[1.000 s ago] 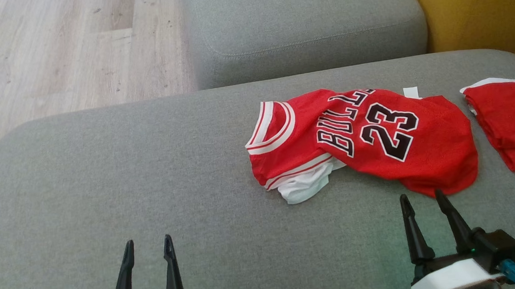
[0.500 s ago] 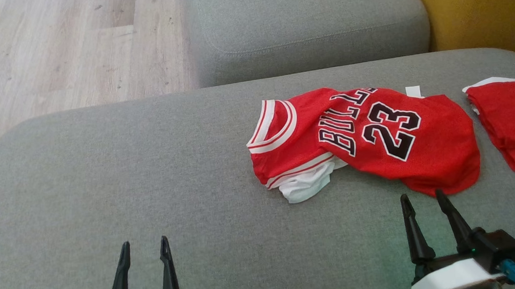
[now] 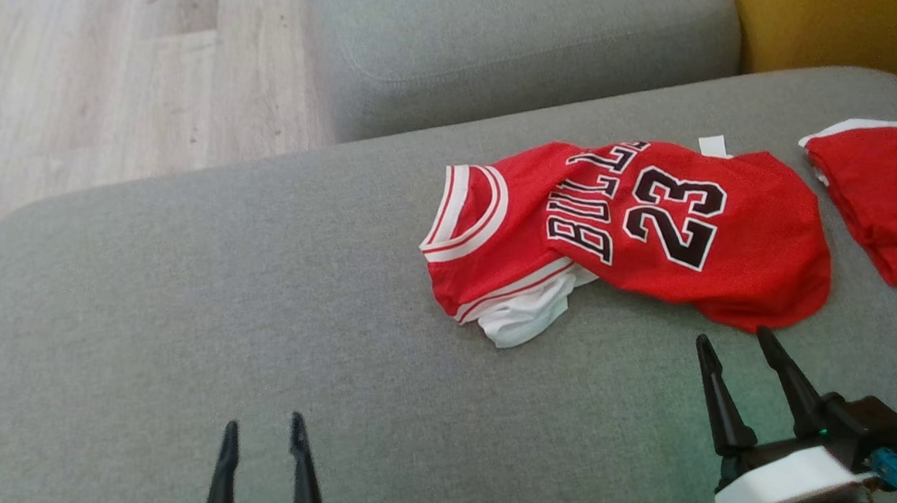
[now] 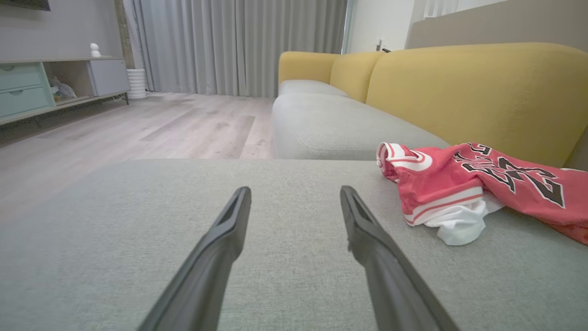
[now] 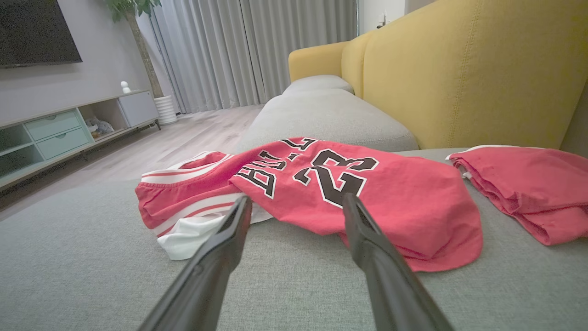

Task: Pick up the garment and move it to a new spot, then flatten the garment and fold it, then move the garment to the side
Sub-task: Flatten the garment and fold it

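Crumpled red jersey (number 23 facing up) on grey sofa cushion, right claw fingers apart just beside its hem, left claw apart and empty, well away

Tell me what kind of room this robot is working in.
Most likely a home living room: a grey sofa with yellow backrests, a dark TV on the wall above a low cabinet with drawers, and floor-length curtains.

On the sofa seat I count two red pieces of clothing: one jersey and one plain red garment at its right edge. Two claws: left claw, right claw.
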Robot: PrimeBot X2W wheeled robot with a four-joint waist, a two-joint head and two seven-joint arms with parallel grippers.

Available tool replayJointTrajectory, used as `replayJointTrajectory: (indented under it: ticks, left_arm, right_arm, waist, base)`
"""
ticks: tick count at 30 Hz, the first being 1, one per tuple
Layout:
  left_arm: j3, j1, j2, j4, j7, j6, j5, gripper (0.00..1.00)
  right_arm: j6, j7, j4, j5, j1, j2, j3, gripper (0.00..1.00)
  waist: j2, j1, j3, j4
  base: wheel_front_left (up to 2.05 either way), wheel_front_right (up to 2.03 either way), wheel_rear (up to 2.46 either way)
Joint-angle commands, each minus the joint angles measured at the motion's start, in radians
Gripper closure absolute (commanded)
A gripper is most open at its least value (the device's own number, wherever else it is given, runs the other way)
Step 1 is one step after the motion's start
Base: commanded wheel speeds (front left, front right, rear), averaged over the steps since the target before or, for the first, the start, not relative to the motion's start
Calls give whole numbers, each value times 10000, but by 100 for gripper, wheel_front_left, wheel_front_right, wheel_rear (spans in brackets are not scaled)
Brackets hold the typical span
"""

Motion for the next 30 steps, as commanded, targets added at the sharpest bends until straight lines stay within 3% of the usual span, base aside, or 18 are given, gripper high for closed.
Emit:
replayJointTrajectory:
  ticks: [1,6,12,20,24,25,26,30]
  left_arm:
    - [130,-733,-37,-186,-95,-112,-56,0]
    - [-561,-1915,-37,669,-95,-600,-159,0]
    - [-1496,-4210,-37,2699,-95,-1399,-716,0]
    - [-1894,-6295,-37,5546,-95,-1869,-1264,0]
    - [-1794,-6776,-34,6097,-95,-1923,-1205,0]
    - [-1769,-6887,-33,6108,-95,-2010,-1199,9]
    - [-1777,-6976,-33,5986,-95,-2126,-1202,100]
    - [-2307,-7161,-13,5120,-95,-2386,-1223,100]
  right_arm:
    - [-7,-63,-339,17,-525,-83,288,0]
    - [-7,-63,-491,30,-836,-120,510,0]
    - [-7,-63,-615,131,-1568,-186,820,0]
    - [-7,-63,-517,241,-2076,-233,1184,0]
    - [-7,-63,-503,272,-2117,-232,1301,0]
    - [-7,-63,-494,280,-2130,-230,1317,0]
    - [-7,-63,-484,289,-2142,-227,1352,0]
    - [-7,-63,-434,313,-2145,-211,1426,0]
  waist:
    - [0,0,165,-105]
    - [0,0,824,-512]
    - [0,0,1834,-1243]
    - [0,0,2367,-2376]
    - [0,0,2471,-2739]
    - [0,0,2496,-2841]
    - [0,0,2512,-2941]
    - [0,0,2444,-3225]
  base:
    - [0,0,0]
    - [0,0,0]
    - [0,0,0]
    - [0,0,0]
    - [0,0,0]
    - [0,0,0]
    - [0,0,0]
    - [0,0,0]
